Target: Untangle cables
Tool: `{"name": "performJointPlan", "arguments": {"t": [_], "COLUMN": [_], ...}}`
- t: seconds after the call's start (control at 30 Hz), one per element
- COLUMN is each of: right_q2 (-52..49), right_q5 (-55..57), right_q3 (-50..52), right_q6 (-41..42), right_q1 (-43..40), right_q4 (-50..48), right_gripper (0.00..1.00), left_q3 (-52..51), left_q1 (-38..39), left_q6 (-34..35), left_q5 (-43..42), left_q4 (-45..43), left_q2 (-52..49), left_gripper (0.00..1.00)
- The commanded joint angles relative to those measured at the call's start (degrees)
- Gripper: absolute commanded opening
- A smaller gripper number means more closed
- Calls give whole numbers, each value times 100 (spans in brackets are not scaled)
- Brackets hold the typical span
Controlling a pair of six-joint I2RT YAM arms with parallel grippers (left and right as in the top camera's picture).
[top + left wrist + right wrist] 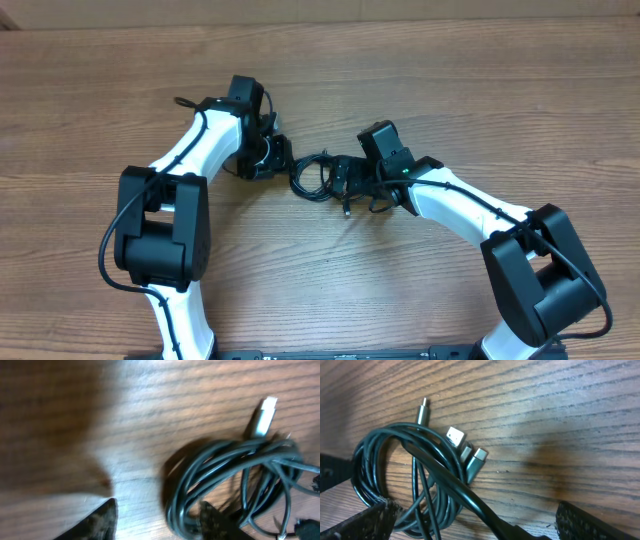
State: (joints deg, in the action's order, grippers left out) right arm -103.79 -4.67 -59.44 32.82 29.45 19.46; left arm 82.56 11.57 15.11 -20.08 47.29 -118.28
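Observation:
The cables [314, 178] lie as one tangled black coil on the wooden table, between the two arms. My left gripper [275, 160] is just left of the coil. In the left wrist view it [155, 521] is open, low over the table, and its right finger pokes into the coil [225, 475]. A silver plug [265, 414] points away from the coil. My right gripper [348, 178] is at the coil's right side. In the right wrist view it [480, 524] is open and straddles the coil [395, 475] and a thicker black strand. Several plugs [456, 438] stick out of the coil.
The wooden table [450, 90] spreads all round the coil. Thicker black wires run along both white arms [200, 140]. A loose cable end [346, 210] hangs just below the right gripper.

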Motion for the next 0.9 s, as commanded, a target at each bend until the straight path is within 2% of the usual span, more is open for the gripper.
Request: {"name": "performJointPlan", "arguments": {"t": [0.0,0.17,0.43,0.63,0.87], "right_q2": [13,13,13,4,-157], "right_q5": [-24,-142,-109,763,866], "right_q3": [26,26,28,28,28], "right_q6": [22,20,17,17,24], "right_q1": [17,20,205,498,553], "right_q4": [-63,-57,-212,-393,-310], "right_gripper": [100,100,100,96,97], "left_q3": [-37,-87,-125,-396,-715], "left_q1": [160,271,282,313,313], "left_q6": [173,297,337,339,330], "left_q5": [461,1137,1152,1150,1154], "left_q4": [-131,-127,-155,-354,-382], "left_q2": [-50,-50,-50,-50,-50], "left_gripper": [44,42,40,41,42]}}
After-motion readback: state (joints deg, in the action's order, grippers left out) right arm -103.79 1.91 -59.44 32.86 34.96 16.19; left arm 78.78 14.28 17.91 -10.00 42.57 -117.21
